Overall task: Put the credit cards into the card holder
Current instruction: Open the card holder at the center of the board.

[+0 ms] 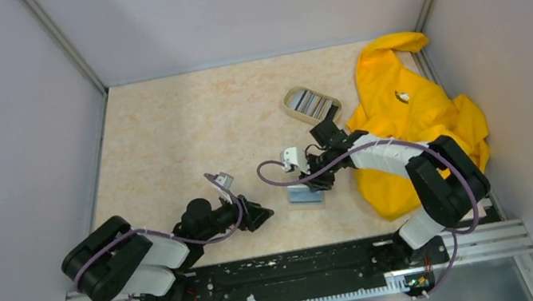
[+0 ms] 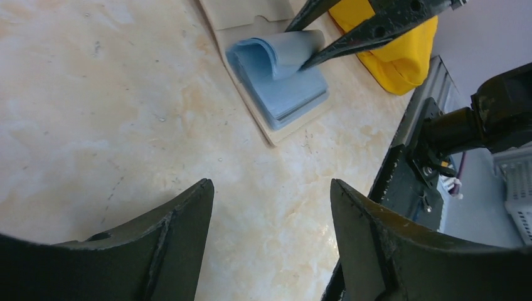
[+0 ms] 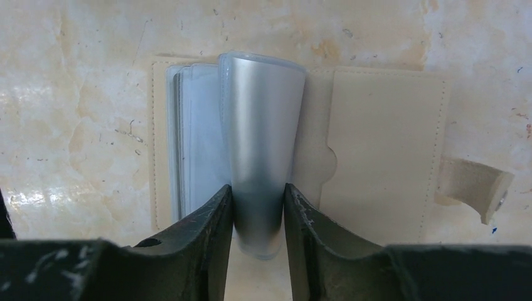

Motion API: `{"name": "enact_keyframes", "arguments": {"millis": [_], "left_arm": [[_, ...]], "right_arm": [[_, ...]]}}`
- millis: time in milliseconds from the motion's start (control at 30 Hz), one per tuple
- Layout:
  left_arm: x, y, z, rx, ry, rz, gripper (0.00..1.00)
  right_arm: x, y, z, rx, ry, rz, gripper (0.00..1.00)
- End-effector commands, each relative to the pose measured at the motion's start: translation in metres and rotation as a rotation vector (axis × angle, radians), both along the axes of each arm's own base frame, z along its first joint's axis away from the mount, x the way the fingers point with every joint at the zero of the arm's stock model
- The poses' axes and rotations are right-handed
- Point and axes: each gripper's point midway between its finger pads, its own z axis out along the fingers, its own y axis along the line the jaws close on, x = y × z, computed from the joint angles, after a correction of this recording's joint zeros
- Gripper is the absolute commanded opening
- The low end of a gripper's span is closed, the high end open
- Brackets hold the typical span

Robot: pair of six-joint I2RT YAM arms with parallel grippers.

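Card holder [image 1: 306, 197]: small tan wallet, open, flat on worktop [image 1: 180, 132], front-centre. One half holds stack of light blue clear sleeves; other half plain tan flap w/ notch, snap tab at outer edge. One sleeve lifted, curled upward, pinched by right end effector [image 3: 258, 207]; looks silver-grey close up, can't tell if card inside. Credit cards [image 1: 312, 103]: striped grey/white stack in oval beige dish [image 1: 288, 101], further back, apart from holder.

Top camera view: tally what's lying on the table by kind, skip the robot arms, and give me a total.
Card holder: 1
Dish: 1
Stack of cards, in the dish: 1 (single cards too small to count)
Yellow cloth: 1
Total: 4
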Motion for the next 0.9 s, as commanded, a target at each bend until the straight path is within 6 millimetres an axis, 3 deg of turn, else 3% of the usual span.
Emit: {"name": "enact_keyframes", "arguments": {"millis": [0, 167, 300, 567, 867], "left_arm": [[-0.001, -0.027, 0.029, -0.128, -0.013, -0.099, 0.7], [0.009, -0.042, 0.019, -0.121, 0.047, -0.105, 0.46], [0.018, -0.048, 0.01, -0.081, 0.091, -0.079, 0.36], [0.024, -0.05, -0.011, 0.01, 0.161, -0.05, 0.34], [0.037, -0.059, -0.017, 0.079, 0.185, -0.041, 0.39]], "right_arm": [[0.009, 0.016, 0.012, 0.043, 0.036, -0.052, 0.32], [0.008, 0.022, 0.015, 0.076, 0.122, -0.11, 0.24], [0.013, 0.028, 0.02, 0.127, 0.21, -0.201, 0.19], [0.029, 0.03, 0.025, 0.186, 0.342, -0.395, 0.25], [0.044, 0.024, 0.027, 0.169, 0.279, -0.451, 0.36]]}}
